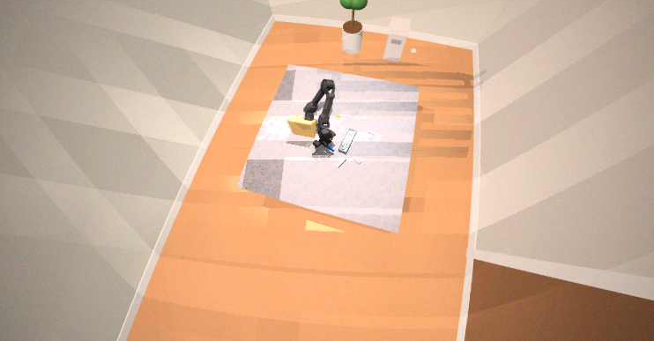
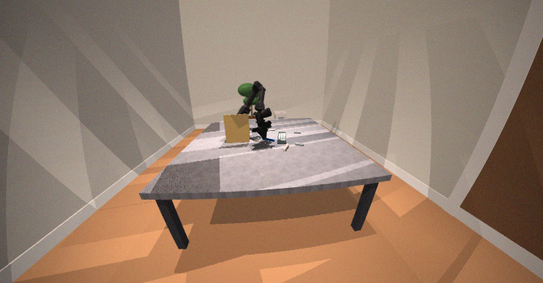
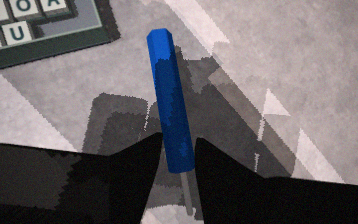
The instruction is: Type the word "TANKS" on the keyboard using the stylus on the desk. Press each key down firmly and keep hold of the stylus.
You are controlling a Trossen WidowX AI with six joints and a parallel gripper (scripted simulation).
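Note:
My gripper (image 1: 323, 144) (image 2: 264, 138) (image 3: 179, 141) is shut on the stylus (image 1: 329, 148) (image 2: 269, 140) (image 3: 168, 90). The stylus has a blue faceted body and a thin grey tip. In the wrist view the body slants up between the fingers and the tip points to the bottom of the picture. The keyboard (image 1: 347, 141) (image 2: 281, 137) (image 3: 56, 46) lies on the desk, right of the gripper in the top and exterior views. The wrist view shows only its corner at the upper left, with I, O, A, C and U keys. The stylus is apart from the keyboard there.
A yellow box (image 1: 301, 126) (image 2: 237, 129) stands left of the gripper on the grey desk (image 1: 343, 188) (image 2: 266, 170). Small pale sticks (image 1: 341, 163) (image 2: 285, 147) lie near the keyboard's front end. A small yellow item (image 1: 338, 115) lies behind the keyboard.

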